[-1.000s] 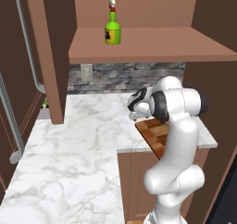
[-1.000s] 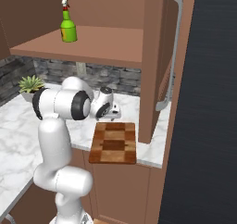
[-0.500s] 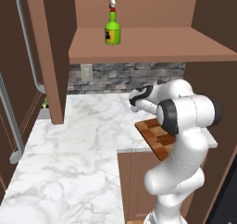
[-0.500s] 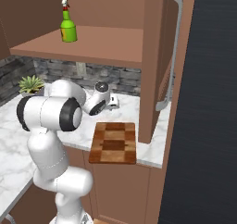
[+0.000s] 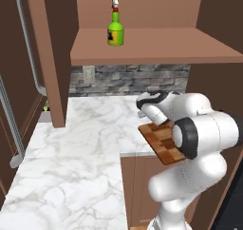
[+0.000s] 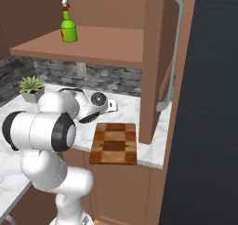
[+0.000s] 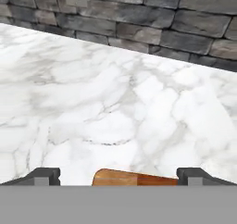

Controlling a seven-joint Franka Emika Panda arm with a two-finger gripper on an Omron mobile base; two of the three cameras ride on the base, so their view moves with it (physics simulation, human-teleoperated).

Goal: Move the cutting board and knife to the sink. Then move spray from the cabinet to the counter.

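Found the cutting board point(image 6: 114, 142) lying flat on the counter point(image 5: 85, 143), near the front edge, right beside the tall brown wall of the cabinet point(image 6: 151, 75). Seemed to poke out a little past that front edge. Saw the gripper point(image 7: 118, 176) low over the white marble, looking toward the stone back wall, with one end of the board showing between its two dark tips. Kept both fingers point(image 7: 44, 174) wide apart, with nothing held.

Looked like the very start of the job: going for the board first. Best to do it this way, by a guess:
- Bring the hand back over the board and down slowly.
- Turn the hand so the fingers close across the short way of the board, not the long way.
- Grab at the end that sticks out, where a finger can get under.
- Squeeze firmly and lift it level so it cannot slip or tip.
- Mind the brown wall just next to it.

Pointed from the front of the counter toward the back wall, long side running that way, short ends at front and back.

Spotted the green spray point(image 5: 115, 29) standing straight up on the cabinet shelf, high above and well apart from the hand.
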